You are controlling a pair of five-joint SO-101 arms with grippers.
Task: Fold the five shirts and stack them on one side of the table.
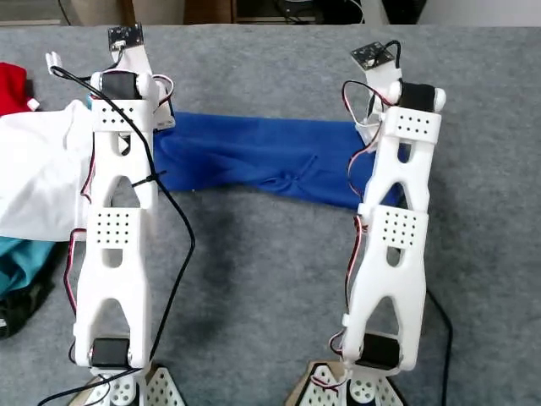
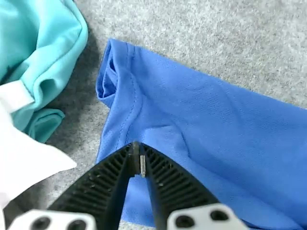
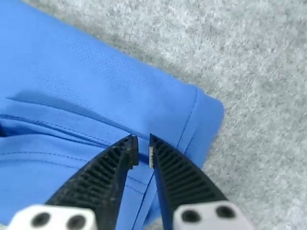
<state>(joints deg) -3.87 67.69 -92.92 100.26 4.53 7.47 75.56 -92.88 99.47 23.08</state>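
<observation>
High view: the grey table point(image 1: 270, 254) carries everything. The blue shirt point(image 1: 254, 156) lies in a long, flattened band that runs from one pincer to the other, with a knot of creases nearer the right arm. To the left pincer's outer side is a white shirt point(image 1: 38, 169), spread loosely and partly under that arm. Nearer the arm's base, a teal shirt point(image 1: 21, 262) shows from under the white one, with a dark cloth point(image 1: 17, 304) just beside it. A red cloth point(image 1: 13, 85) sits at the table's edge, beyond the white shirt.

The left wrist view gives what the high view hides under the arm. The left pincer point(image 2: 137, 158) has its jaws drawn together, tips over the blue shirt near its end, but I cannot tell whether cloth is caught between them. The shirt's end just past the tips is a doubled fold, and bunched teal cloth lies near it, with grey table between.

In the right wrist view, the right pincer point(image 3: 141, 148) is clamped on the blue shirt close to its other end. Its jaws are held slightly apart by cloth, and the seams run in toward the tips.
</observation>
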